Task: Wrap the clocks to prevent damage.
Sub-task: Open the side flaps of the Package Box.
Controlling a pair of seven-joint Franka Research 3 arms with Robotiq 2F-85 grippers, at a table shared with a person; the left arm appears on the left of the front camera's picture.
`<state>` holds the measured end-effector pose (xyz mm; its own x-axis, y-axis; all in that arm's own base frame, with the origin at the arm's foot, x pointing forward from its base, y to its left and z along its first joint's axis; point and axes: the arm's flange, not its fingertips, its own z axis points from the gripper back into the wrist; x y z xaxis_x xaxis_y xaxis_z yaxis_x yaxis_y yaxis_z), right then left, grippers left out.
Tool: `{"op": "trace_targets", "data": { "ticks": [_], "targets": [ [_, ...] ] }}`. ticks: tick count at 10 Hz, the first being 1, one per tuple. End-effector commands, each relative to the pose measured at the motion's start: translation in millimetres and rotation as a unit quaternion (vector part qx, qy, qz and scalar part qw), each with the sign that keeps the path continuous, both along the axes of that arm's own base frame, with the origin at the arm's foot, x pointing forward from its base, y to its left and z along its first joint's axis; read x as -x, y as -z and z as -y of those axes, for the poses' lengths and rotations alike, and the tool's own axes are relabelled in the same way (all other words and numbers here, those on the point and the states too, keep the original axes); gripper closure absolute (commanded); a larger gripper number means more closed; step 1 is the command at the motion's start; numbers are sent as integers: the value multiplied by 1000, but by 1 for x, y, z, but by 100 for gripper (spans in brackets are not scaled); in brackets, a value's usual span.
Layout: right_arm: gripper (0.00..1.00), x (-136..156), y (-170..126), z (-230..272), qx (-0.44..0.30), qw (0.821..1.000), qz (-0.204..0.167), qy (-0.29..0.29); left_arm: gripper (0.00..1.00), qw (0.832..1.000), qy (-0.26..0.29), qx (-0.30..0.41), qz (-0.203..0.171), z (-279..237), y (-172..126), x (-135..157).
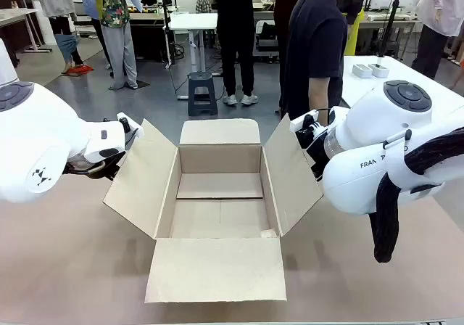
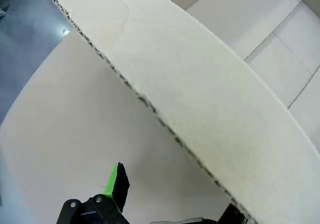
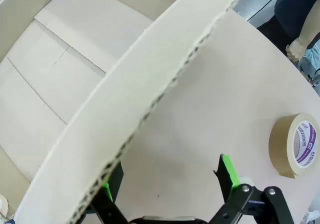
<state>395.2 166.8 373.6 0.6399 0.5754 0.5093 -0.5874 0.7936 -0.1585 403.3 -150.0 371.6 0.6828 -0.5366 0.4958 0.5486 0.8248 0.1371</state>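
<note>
Cardboard box [image 1: 220, 158]: one, open at the centre of the table [image 1: 65, 267], with four flaps spread outward. Left gripper [image 2: 175, 201]: fingers spread wide at the edge of the left flap [image 1: 141, 176], clamping nothing. Right gripper [image 3: 167, 176]: fingers equally wide at the right flap [image 1: 290, 169], one finger partly hidden by its edge, holding nothing. Tape roll [image 3: 295, 145]: one, brown, on the table beside the right flap. Person [image 1: 315, 42]: one, standing at the table's far side.

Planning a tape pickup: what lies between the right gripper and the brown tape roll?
Only bare beige tabletop, shown in the right wrist view.
</note>
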Motion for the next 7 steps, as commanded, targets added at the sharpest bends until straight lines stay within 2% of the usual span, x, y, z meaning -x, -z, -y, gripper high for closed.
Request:
{"op": "trace_targets", "data": {
  "ticks": [1,7],
  "targets": [
    [0,0,0,0,0,1000,0,0,0,1000,0,0,0,0,0,0],
    [0,0,0,0,0,1000,0,0,0,1000,0,0,0,0,0,0]
  ]
}}
